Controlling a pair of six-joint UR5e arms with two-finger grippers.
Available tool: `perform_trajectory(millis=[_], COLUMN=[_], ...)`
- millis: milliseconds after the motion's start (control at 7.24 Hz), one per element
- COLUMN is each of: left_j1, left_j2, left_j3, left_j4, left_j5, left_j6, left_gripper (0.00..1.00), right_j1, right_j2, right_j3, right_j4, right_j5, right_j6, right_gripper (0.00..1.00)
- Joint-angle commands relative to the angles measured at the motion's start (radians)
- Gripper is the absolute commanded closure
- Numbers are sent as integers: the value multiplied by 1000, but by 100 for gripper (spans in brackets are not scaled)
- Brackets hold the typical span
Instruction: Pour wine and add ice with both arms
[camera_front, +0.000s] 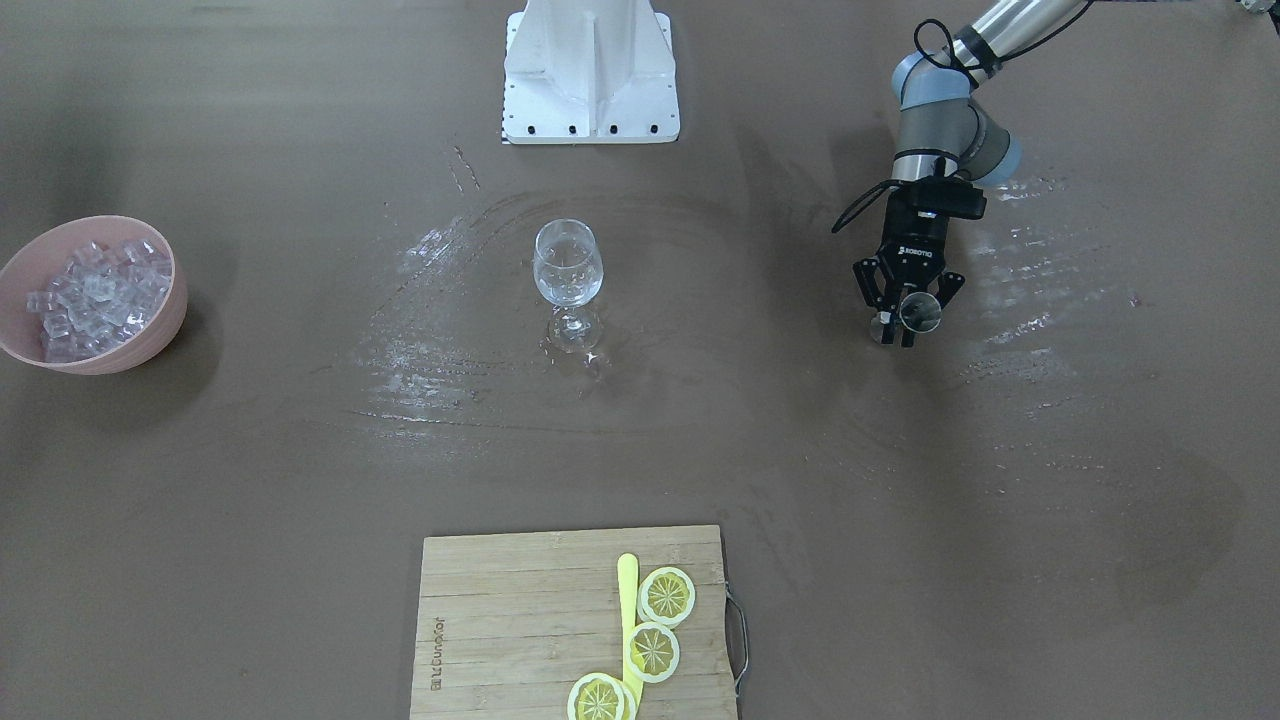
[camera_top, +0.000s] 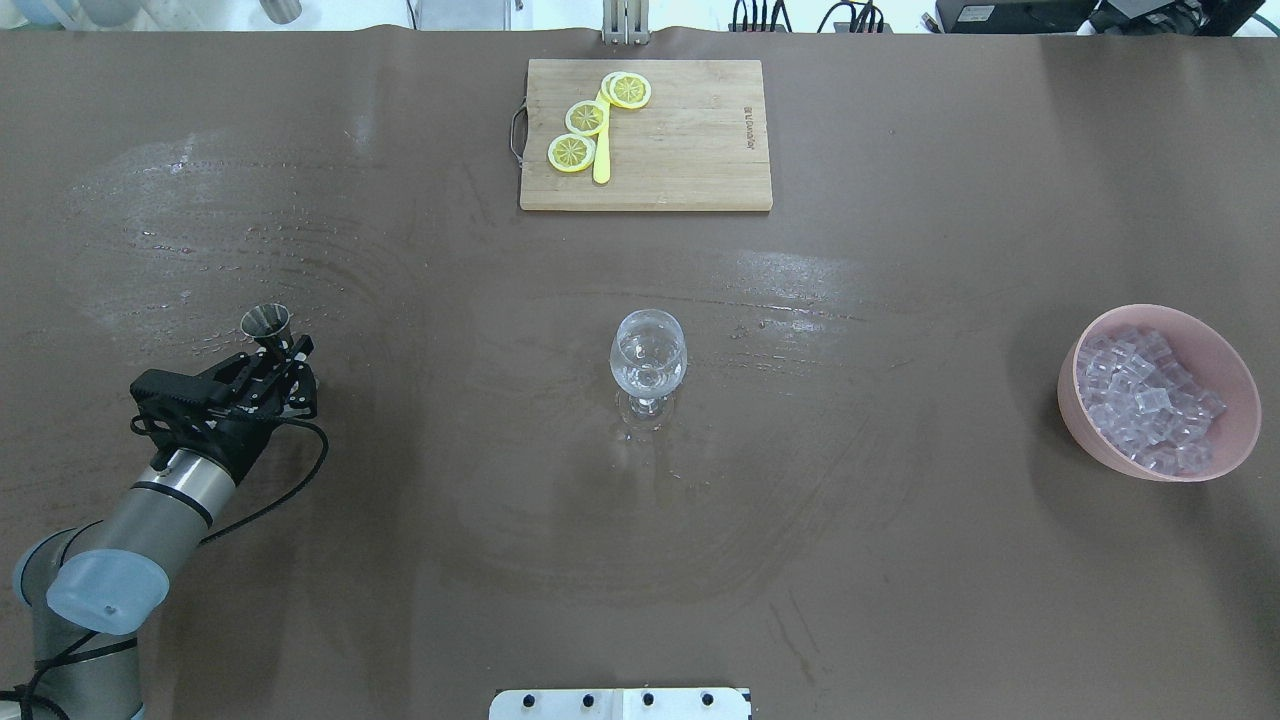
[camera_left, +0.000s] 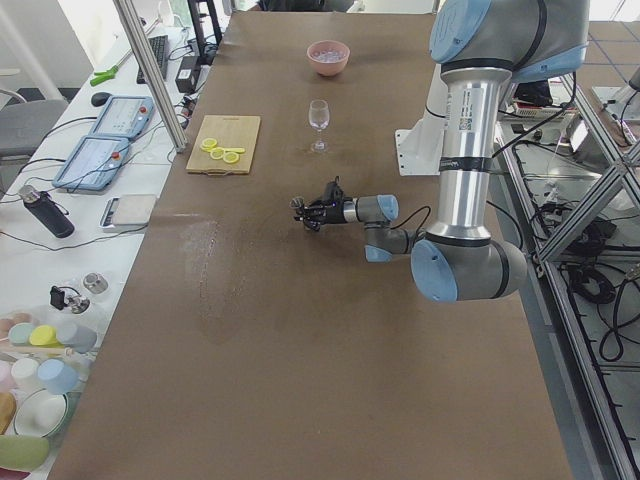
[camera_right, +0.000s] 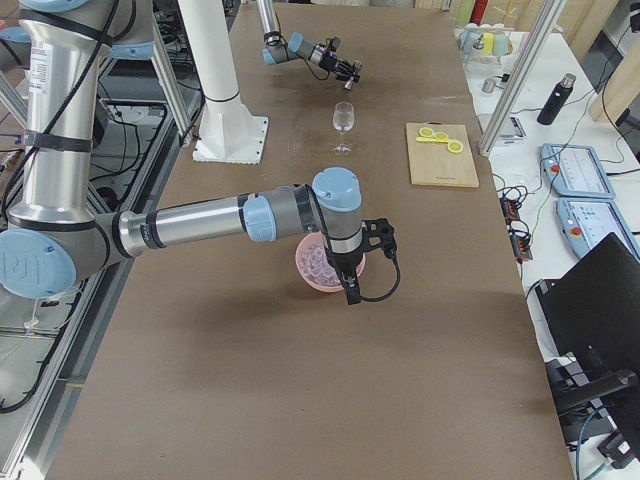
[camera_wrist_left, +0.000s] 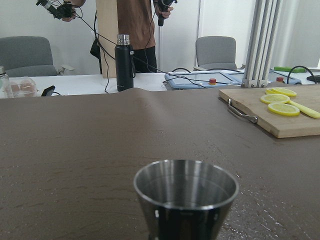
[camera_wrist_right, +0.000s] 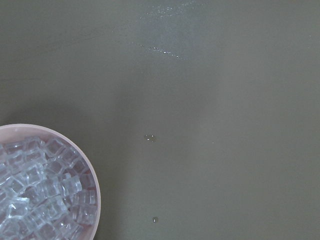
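My left gripper is shut on a small steel cup, held upright just above the table on the robot's left. I cannot tell whether the cup holds wine. The clear wine glass stands upright at the table's middle, well away from the cup. The ice fills a pink bowl on the robot's right. My right gripper hangs over that bowl; I cannot tell if it is open or shut.
A wooden cutting board with lemon slices and a yellow stick lies at the far edge. The white stand is bolted at the robot's side. Wet streaks mark the brown mat. A person stands beyond the table in the left wrist view.
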Motion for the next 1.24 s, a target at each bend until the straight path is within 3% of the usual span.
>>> perform_trajectory(millis=[0,276,415,553,1106], left_j1=[0,0,-11,-23,-17], left_j2=[-1,-5,-2,-7,-120], left_j3=[-3,-33,-58,-85,-174], left_j4=[-36,-48,-53,-77,-64], left_j5=[0,-5,-76,-90,-343], left_j6=[0,3,94,236,288], left_gripper=[100,100,100,100,100], right_j1=[0,0,0,0,0], right_j2=[0,0,0,2,5], right_j3=[0,0,0,0,-8], right_j4=[0,0,0,0,0], right_j5=[1,-1,-1,-1,-1], right_j6=[0,0,0,0,2], right_gripper=[1,1,1,1,1])
